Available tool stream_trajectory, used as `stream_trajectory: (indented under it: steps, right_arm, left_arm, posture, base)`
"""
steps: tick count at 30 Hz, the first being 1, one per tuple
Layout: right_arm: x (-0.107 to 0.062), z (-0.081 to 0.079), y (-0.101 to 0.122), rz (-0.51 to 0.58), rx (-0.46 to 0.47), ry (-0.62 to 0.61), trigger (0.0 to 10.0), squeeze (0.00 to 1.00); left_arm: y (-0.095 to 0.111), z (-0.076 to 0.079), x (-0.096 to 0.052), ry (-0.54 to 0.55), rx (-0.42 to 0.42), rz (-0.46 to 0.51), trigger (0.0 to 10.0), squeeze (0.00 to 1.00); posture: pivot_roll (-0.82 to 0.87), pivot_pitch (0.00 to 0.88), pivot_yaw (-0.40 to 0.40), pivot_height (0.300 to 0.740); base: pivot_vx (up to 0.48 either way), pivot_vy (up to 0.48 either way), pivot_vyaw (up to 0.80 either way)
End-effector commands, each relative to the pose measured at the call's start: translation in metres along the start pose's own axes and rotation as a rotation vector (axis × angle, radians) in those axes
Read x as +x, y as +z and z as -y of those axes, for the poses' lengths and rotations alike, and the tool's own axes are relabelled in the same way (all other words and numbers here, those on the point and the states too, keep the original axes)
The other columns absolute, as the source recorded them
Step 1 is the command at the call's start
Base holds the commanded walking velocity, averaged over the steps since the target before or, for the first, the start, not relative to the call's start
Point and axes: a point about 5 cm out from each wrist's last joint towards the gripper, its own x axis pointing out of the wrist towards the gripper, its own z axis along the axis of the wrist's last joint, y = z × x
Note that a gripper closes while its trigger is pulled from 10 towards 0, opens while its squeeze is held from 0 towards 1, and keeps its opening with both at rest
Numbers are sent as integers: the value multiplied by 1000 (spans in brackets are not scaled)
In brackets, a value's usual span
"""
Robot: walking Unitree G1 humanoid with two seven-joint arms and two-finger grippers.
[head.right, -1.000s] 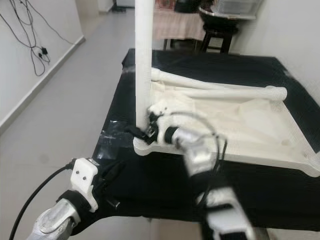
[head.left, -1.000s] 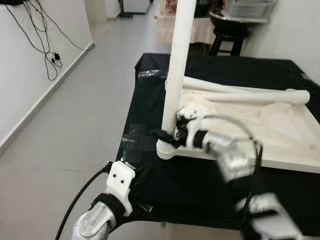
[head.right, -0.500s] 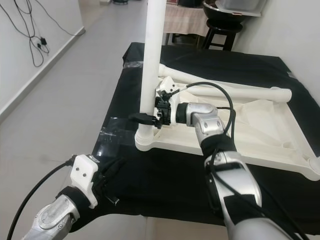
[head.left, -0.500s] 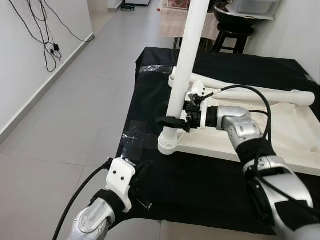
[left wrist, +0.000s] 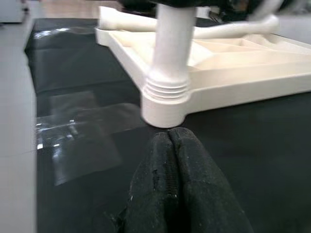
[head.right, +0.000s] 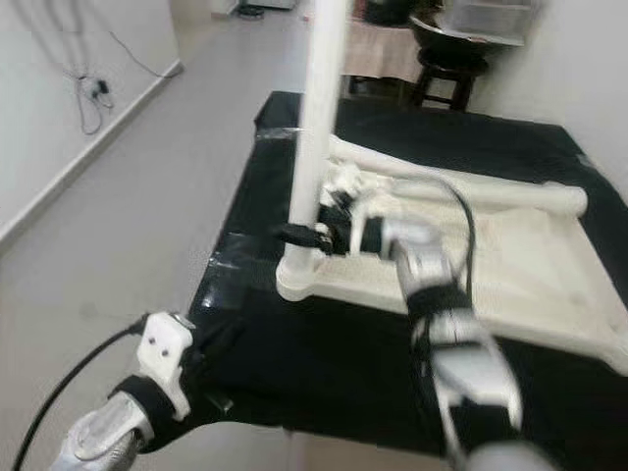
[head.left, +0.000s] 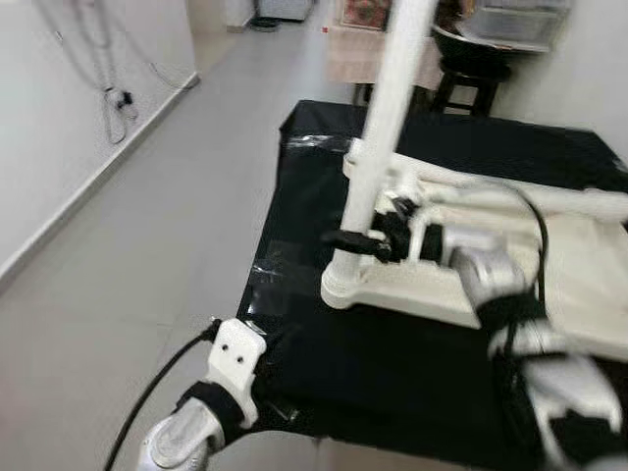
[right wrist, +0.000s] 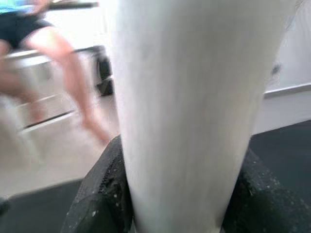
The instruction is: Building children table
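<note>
— Fingers of the right gripper (head.left: 351, 241) clamp the upright table leg (head.left: 385, 128) at the tabletop's (head.left: 589, 265) corner socket.
— Best kept vertical while twisting. Left gripper (left wrist: 170, 145): closed, empty.

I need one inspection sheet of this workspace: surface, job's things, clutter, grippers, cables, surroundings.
Surface: black cloth covers the bench, clear tape at its left edge.
Job's things: white tabletop lies upside down; one table leg stands upright in its near-left corner socket; loose legs lie along its far side.
Clutter: nothing seen.
Grippers: right gripper clamps the standing leg low down; left gripper shut, held above the cloth before that corner.
Cables: wall cords; a cable on the left arm.
Surroundings: grey floor, a stool, a person's legs.
</note>
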Motion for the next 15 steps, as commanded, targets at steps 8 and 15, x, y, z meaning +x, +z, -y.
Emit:
stream_trajectory:
  steps: [8,15]
  right_arm:
    - [25,-47,-47,-142,53,-493,0,0]
    - [35,-36,-41,-139,54,-527,0,0]
  left_arm:
    - [-1,-3,-1,-14,0,-10,10000,0]
    - [0,-3,1,3,4,-3,10000,0]
  posture:
    - [45,69,-69,740]
    - [51,64,-73,740]
  base:
    - [0,0,0]
    - [0,0,0]
